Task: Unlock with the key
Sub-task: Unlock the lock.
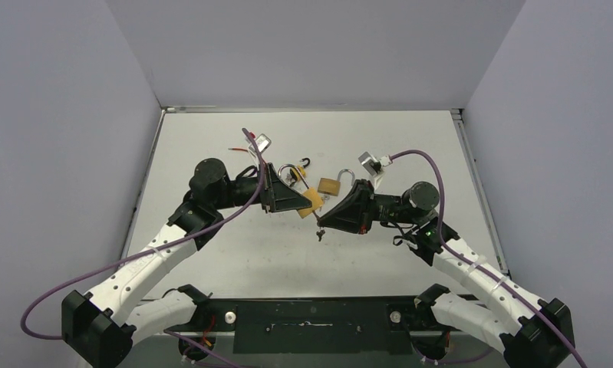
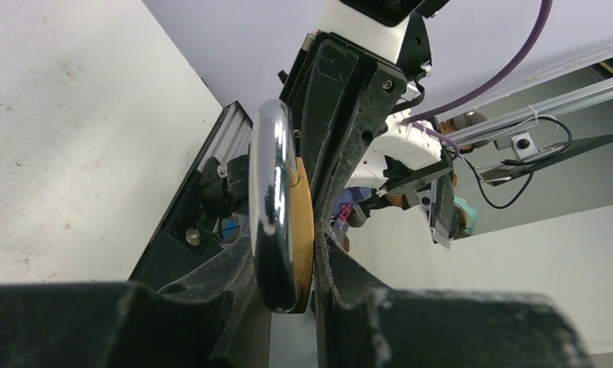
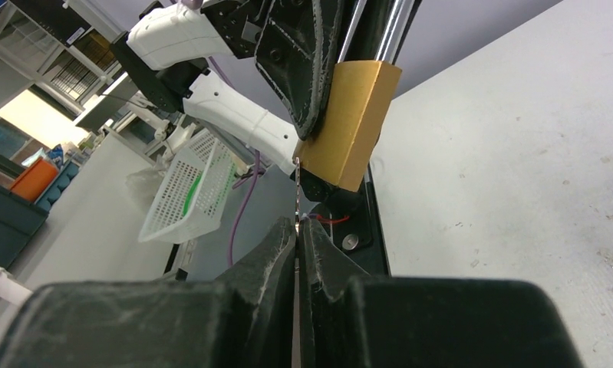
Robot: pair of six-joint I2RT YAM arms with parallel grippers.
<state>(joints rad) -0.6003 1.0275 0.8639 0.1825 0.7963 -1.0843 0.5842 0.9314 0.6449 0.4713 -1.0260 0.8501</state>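
Top external view: left fingers [image 1: 295, 201] clamp the brass padlock [image 1: 313, 200] over the middle of the worktop [image 1: 288, 264]; at the padlock's 5 o'clock, right fingers [image 1: 335, 215] pinch the key [image 1: 319, 223], blade tip at the padlock's bottom edge

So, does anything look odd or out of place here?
Nothing broken or spilled. One oddity: a second brass padlock lies loose on the table beyond the padlock that the left gripper holds. A small dark thing dangles under the right gripper, which pinches the key.
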